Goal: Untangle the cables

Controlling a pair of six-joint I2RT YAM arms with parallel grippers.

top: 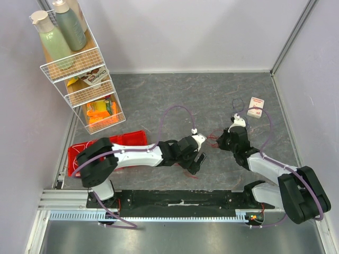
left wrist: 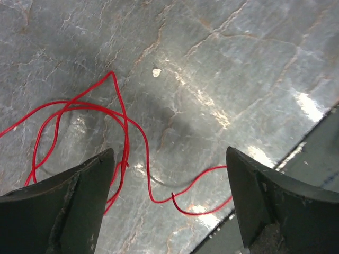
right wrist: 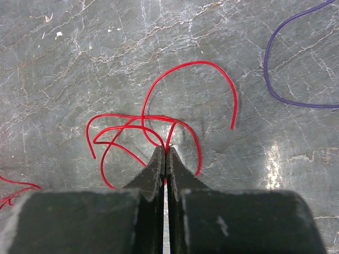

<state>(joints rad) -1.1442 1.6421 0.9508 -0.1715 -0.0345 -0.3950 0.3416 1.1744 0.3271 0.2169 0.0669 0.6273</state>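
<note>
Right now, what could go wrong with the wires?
1. The right gripper seems shut on crossed red loops; pulling might tighten them into a knot.
2. The left gripper is open over another red wire whose strands overlap; closing could grab several at once.
3. That wire's end lies near the table edge and might slide off.

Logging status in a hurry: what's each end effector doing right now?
Left end effector: open, holding nothing.
Right end effector: closed, pinching the red cable.
</note>
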